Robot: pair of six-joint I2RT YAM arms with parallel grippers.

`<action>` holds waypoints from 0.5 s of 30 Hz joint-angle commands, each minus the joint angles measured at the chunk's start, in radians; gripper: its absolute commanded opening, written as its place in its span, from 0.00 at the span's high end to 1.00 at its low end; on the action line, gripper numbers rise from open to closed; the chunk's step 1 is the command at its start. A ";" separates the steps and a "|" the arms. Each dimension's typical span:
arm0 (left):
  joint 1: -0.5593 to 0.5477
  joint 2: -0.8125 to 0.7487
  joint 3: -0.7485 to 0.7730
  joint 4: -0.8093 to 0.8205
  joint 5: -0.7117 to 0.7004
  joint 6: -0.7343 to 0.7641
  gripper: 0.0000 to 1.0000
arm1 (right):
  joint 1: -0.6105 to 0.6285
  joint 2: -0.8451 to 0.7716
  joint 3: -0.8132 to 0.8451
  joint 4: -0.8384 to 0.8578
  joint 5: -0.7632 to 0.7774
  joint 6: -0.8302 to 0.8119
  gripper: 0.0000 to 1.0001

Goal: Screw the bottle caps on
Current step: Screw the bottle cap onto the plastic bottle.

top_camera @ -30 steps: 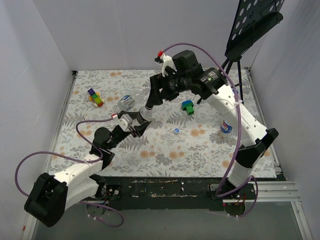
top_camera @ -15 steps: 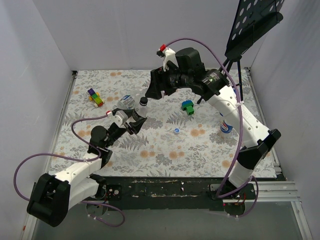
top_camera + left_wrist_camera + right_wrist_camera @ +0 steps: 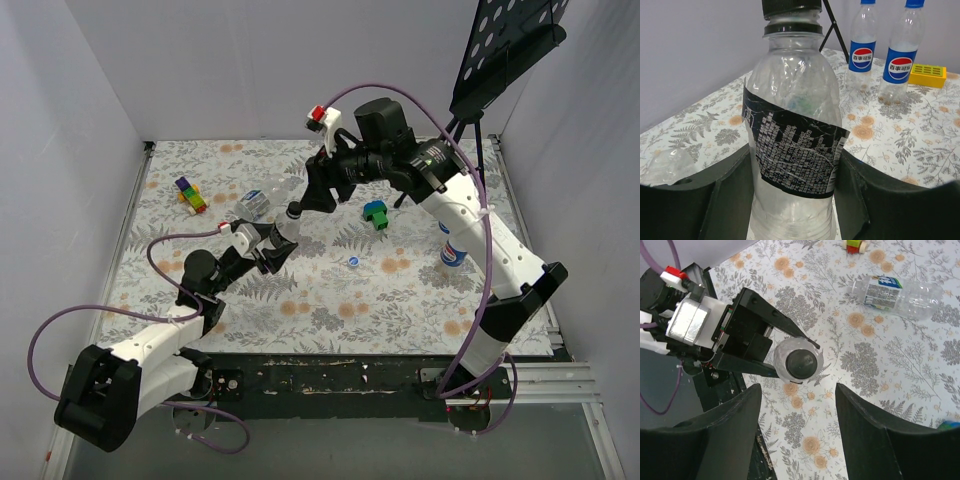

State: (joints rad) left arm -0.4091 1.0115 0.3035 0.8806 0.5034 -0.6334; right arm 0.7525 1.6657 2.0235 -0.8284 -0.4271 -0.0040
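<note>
Step in hand: capping the black-label bottle [image 3: 792,150]. Your left gripper [image 3: 274,244] is clamped round its body and holds it with the neck toward the right arm. The black cap [image 3: 801,362] sits on the neck; how far it is threaded cannot be told. Your right gripper [image 3: 316,192] hangs just above the cap, jaws wide, touching nothing. Next move, by judgement: lower until the fingers flank the cap, centre, pinch, then twist. A blue cap [image 3: 353,262] lies loose on the table.
</note>
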 commanded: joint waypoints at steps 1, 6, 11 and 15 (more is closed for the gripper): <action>-0.002 0.006 0.039 -0.029 0.060 0.018 0.83 | -0.001 0.035 0.072 -0.066 -0.104 -0.123 0.33; -0.002 0.007 0.049 -0.055 0.083 0.032 0.83 | -0.001 0.037 0.076 -0.078 -0.125 -0.174 0.33; -0.002 0.012 0.052 -0.063 0.109 0.037 0.83 | -0.001 0.060 0.101 -0.113 -0.114 -0.209 0.33; -0.004 0.009 0.054 -0.066 0.115 0.038 0.83 | -0.001 0.075 0.099 -0.115 -0.108 -0.214 0.33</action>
State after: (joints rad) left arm -0.4091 1.0252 0.3233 0.8188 0.5911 -0.6094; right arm 0.7528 1.7195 2.0819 -0.9375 -0.5228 -0.1856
